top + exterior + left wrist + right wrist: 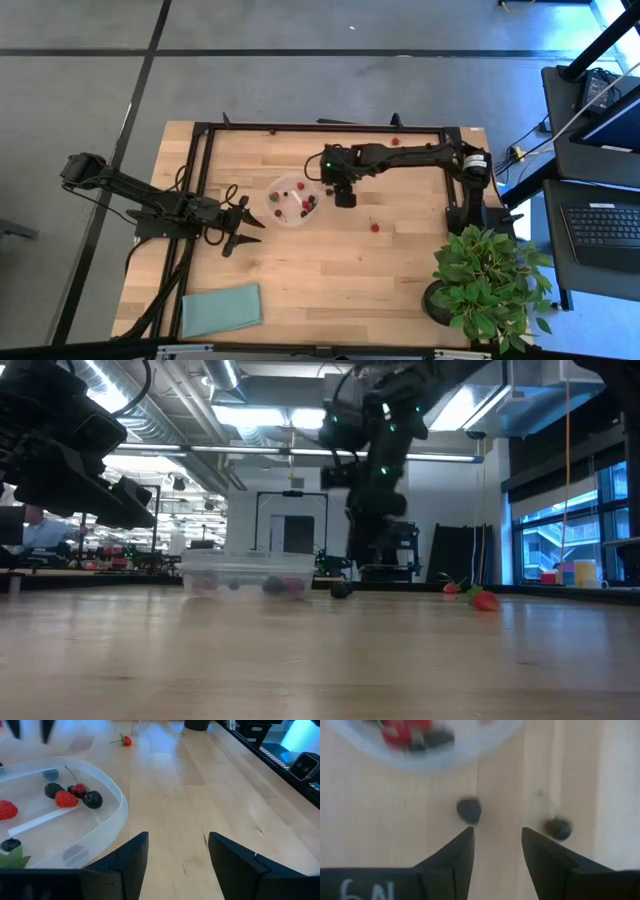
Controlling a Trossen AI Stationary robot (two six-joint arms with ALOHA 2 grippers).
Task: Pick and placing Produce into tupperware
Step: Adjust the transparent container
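I see the small clear plastic tupperware (pixel 291 203) mid-table with red and dark berry pieces (pixel 70 797) inside. My right gripper (pixel 496 845) hangs just beside the tupperware, fingers apart and empty, over two dark berries (pixel 469 810) on the wood. My left gripper (pixel 177 852) waits near its other side, fingers apart, empty

Teal cloth (pixel 221 309) near table edge; potted plant (pixel 490 285) at corner.
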